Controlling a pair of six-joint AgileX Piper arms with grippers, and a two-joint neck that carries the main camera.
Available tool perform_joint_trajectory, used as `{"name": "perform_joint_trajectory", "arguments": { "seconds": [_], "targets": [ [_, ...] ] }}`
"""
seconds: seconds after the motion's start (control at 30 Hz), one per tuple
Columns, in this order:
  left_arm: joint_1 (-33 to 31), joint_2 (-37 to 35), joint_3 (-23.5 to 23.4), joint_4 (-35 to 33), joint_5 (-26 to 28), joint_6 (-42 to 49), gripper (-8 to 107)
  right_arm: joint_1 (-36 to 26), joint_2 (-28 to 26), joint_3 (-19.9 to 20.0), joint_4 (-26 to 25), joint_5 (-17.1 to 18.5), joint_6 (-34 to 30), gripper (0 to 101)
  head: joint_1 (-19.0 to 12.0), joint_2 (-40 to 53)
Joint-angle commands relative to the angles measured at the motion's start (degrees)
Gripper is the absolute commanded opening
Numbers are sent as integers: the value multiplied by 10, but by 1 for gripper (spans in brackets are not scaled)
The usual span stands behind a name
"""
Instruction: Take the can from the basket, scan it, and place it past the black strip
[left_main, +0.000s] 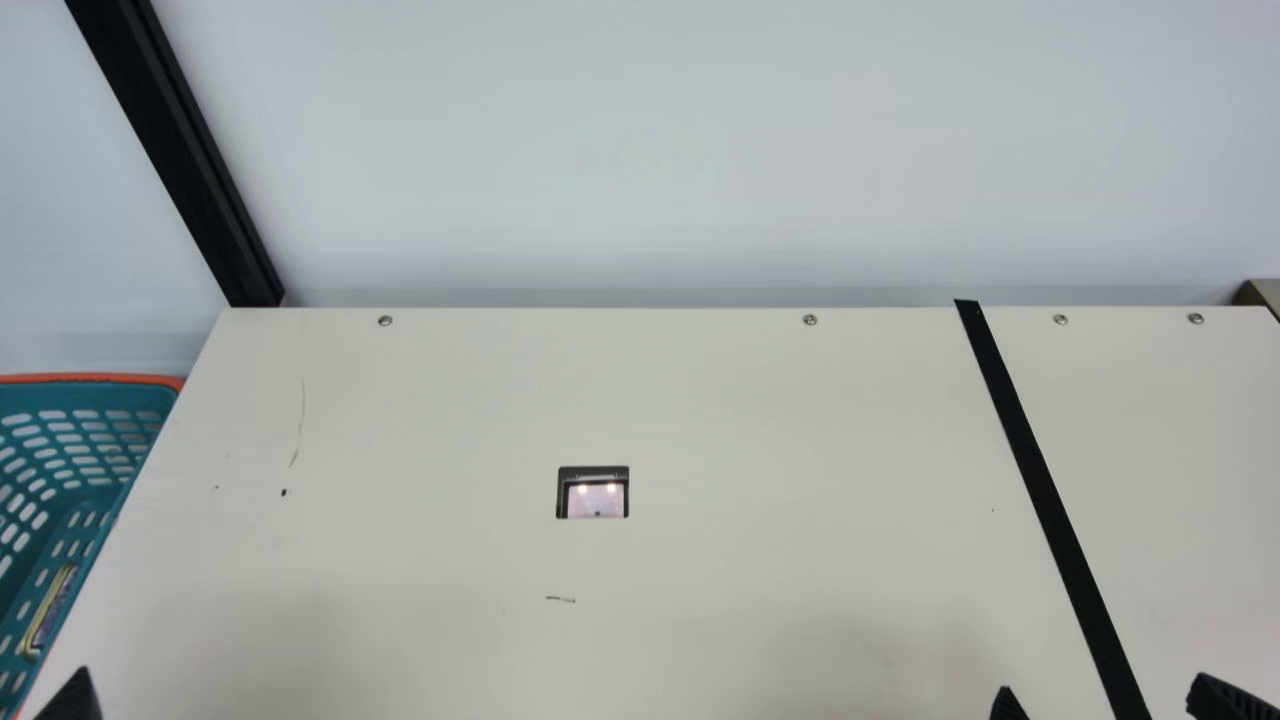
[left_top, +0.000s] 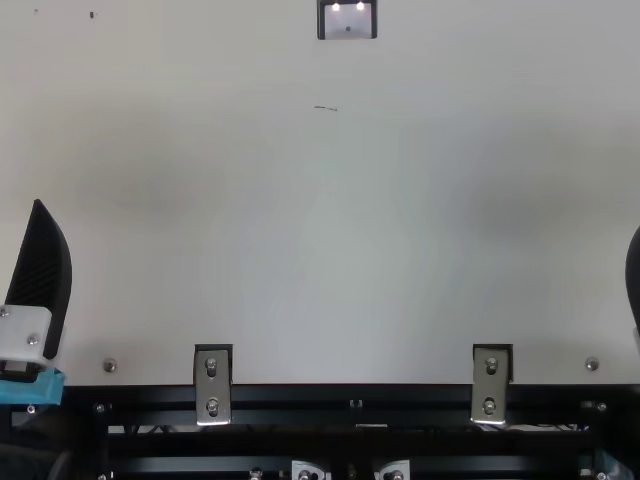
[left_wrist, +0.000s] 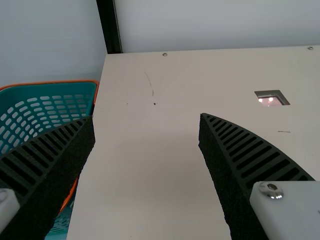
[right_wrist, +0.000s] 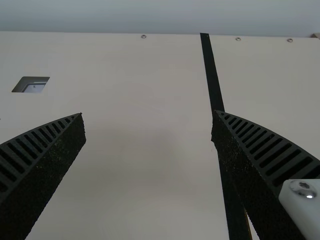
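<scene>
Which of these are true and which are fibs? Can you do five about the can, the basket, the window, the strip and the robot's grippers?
1. The can is in the basket. True.
2. The left gripper is holding the can. False: it is open, with nothing in it.
3. The window is between the basket and the strip. True.
4. The strip is bright red. False: it is black.
5. The right gripper is open. True.
</scene>
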Motion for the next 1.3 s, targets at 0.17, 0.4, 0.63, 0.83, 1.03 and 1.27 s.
{"name": "perform_joint_trajectory", "arguments": {
  "seconds": [0.17, 0.4, 0.63, 0.83, 1.03, 1.27],
  "targets": [
    [0, 0, 0, 0, 0, 0, 90, 0, 0, 0, 0, 0, 0, 101, -16, 4],
    [0, 0, 0, 0, 0, 0, 90, 0, 0, 0, 0, 0, 0, 101, -16, 4],
    [0, 0, 0, 0, 0, 0, 90, 0, 0, 0, 0, 0, 0, 101, -16, 4],
    [0, 0, 0, 0, 0, 0, 90, 0, 0, 0, 0, 0, 0, 101, -16, 4],
    [0, 0, 0, 0, 0, 0, 90, 0, 0, 0, 0, 0, 0, 101, -16, 4],
    [0, 0, 0, 0, 0, 0, 90, 0, 0, 0, 0, 0, 0, 101, -16, 4]
  ]
}}
